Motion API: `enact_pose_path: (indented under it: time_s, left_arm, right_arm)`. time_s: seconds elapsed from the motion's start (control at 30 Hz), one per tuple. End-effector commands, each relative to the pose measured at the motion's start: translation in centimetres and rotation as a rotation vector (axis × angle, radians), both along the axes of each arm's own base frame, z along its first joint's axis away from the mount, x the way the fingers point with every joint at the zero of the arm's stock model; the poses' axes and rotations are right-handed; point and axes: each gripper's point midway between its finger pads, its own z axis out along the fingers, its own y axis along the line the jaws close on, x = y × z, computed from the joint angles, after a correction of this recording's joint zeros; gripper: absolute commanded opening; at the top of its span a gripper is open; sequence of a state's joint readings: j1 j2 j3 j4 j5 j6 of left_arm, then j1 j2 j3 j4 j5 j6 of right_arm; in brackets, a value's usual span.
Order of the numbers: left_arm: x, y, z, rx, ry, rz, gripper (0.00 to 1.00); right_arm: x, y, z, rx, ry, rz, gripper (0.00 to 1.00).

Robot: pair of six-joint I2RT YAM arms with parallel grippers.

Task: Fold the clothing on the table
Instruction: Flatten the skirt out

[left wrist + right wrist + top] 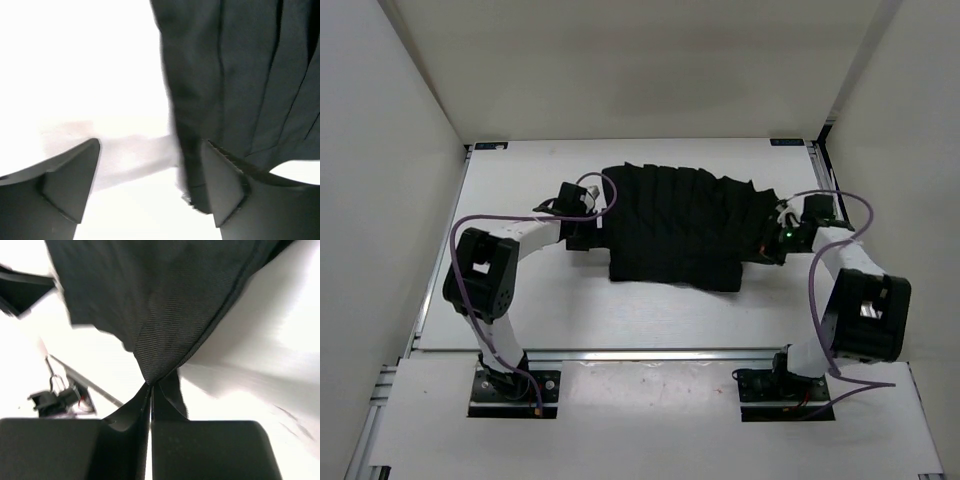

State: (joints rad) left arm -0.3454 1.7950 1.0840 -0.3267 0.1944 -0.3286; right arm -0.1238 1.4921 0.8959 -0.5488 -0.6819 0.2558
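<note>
Looking down on a white table (570,310) carrying black clothing (680,225), spread flat between two robot pincers, one at each short end of the cloth.

Pinching the nearest end of the clothing with the right pincer (150,385): fingers pressing fully together, gripping a small peak of fabric right at the tips and gathering the cloth ahead of them into a taut cone. Probably securing that end for carrying over in a fold.

Holding the left pincer (150,145) spread wide at the opposite end, gripping nothing. Bracketing the edge of the clothing, that edge lying between the fingers, close against the inner face of the one on the right of the wrist view and well apart from the other. Seemingly lining up for a matching grip, an even fold calling for both ends being held. Closing here looking likely to catch only the outermost strip of cloth.

As for the clothing itself: showing as a plain black, roughly rectangular shape, deepest near the left pincer and narrowing in steps toward the right pincer. Carrying many parallel pleat-like creases running from its far edge to its near edge, spaced wider apart near the right pincer. Showing, just beyond the closed fingertips, a fine ribbed weave and a folded edge trailing off to one side.
</note>
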Motion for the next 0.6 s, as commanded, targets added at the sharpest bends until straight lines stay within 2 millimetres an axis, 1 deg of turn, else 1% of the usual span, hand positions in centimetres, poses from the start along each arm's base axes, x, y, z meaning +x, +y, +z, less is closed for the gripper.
enact_pose_path:
  time_s: [0.0,0.03,0.07,0.1,0.13,0.17,0.2,0.23,0.27,0.3,0.33,0.4,0.43,0.47,0.5,0.53,0.57]
  left_arm:
    - [-1.3,-1.6,2.9,-0.062,-0.008,-0.044,0.95]
    - [-1.1,-2.4,4.2,-0.080,-0.033,-0.064,0.99]
    - [-1.3,-3.2,4.9,-0.112,-0.027,-0.064,0.99]
    - [-1.2,-4.2,6.4,-0.155,-0.050,-0.072,0.98]
    - [-1.0,-4.8,7.6,-0.180,-0.081,-0.077,0.99]
    - [-1.0,-5.4,8.7,-0.230,-0.088,-0.050,0.98]
    - [-0.9,-6.3,9.6,-0.267,-0.100,-0.059,0.98]
    - [-1.4,-7.2,10.3,-0.309,-0.088,-0.066,0.99]
    - [-1.2,-7.4,10.7,-0.325,-0.092,-0.065,0.98]
    - [-1.6,-8.0,10.5,-0.330,-0.072,-0.069,0.99]
    - [-1.4,-8.3,11.2,-0.332,-0.084,-0.080,0.99]
    - [-1.6,-9.3,11.6,-0.314,-0.075,-0.114,0.99]
    - [-1.5,-9.3,11.5,-0.304,-0.075,-0.116,0.99]
    - [-1.6,-9.5,11.9,-0.312,-0.075,-0.124,0.99]
    - [-1.2,-9.3,11.9,-0.313,-0.082,-0.106,0.98]
    - [-1.1,-9.3,12.2,-0.331,-0.075,-0.089,0.99]
    - [-1.0,-9.4,12.3,-0.352,-0.071,-0.082,0.99]
  right_arm:
    - [1.2,-2.5,4.2,-0.049,-0.161,0.011,0.01]
    - [1.1,-3.1,5.2,-0.038,-0.172,-0.002,0.00]
    - [1.6,-3.9,6.4,-0.052,-0.217,-0.001,0.01]
    - [1.7,-3.9,7.5,-0.052,-0.244,0.018,0.00]
    - [1.5,-4.0,8.5,-0.047,-0.258,0.020,0.00]
    - [1.4,-4.2,9.2,-0.054,-0.276,0.031,0.00]
    - [1.3,-4.1,9.8,-0.067,-0.301,0.042,0.00]
    - [1.1,-4.1,10.0,-0.082,-0.323,0.065,0.00]
    - [0.8,-4.1,10.2,-0.095,-0.332,0.073,0.00]
    - [0.6,-4.1,11.0,-0.109,-0.364,0.078,0.00]
    - [0.5,-4.2,11.0,-0.124,-0.374,0.081,0.00]
    - [0.7,-4.6,12.1,-0.160,-0.419,0.086,0.00]
    - [1.1,-4.8,13.1,-0.175,-0.450,0.093,0.00]
    - [1.2,-5.3,13.5,-0.191,-0.459,0.085,0.00]
    - [1.9,-6.0,14.3,-0.221,-0.481,0.084,0.00]
    - [2.6,-6.5,16.0,-0.243,-0.528,0.086,0.00]
    - [3.4,-7.3,17.0,-0.255,-0.547,0.081,0.00]
